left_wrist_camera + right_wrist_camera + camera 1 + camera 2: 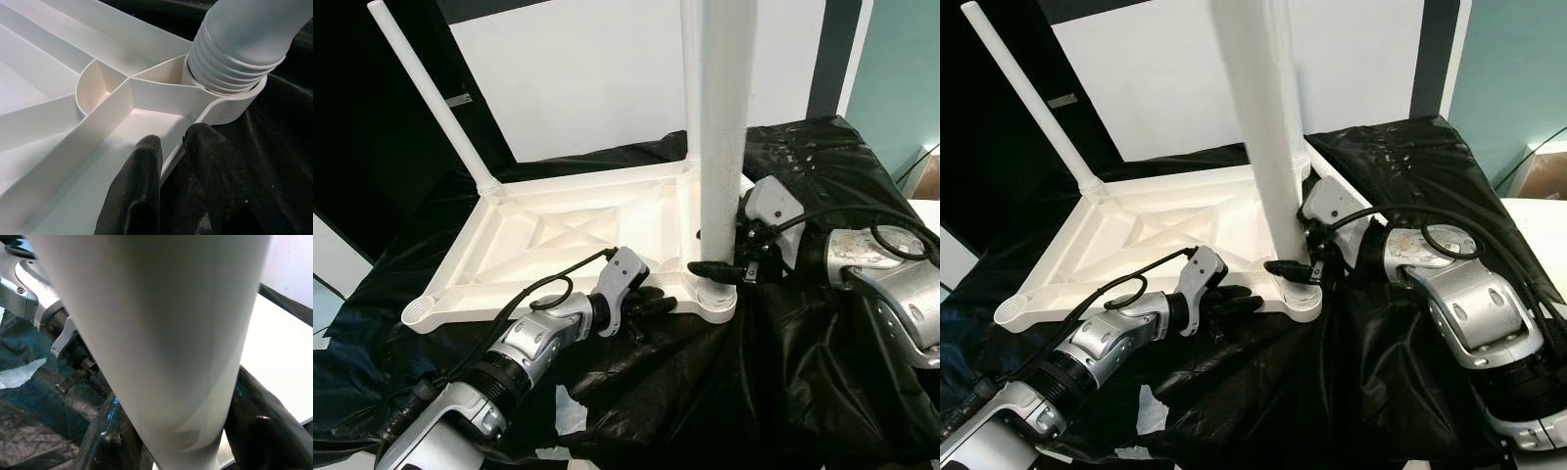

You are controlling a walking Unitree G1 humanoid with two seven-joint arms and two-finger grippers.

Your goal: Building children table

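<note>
White tabletop (pixel 568 235) rim pinched by left claw (pixel 171 147); right claw (pixel 724 269) clamps leg (pixel 717 147) at 3 o'clock corner socket (pixel 230 98). Next: twist leg home.

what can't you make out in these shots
- Top of the near table leg: cut off by the upper edge in both eye views.
- Right gripper: its far finger hidden behind that leg.
- Thread depth in the corner socket: hidden inside the collar, left wrist view.
- Tabletop far-right corner: blocked by the leg.
</note>
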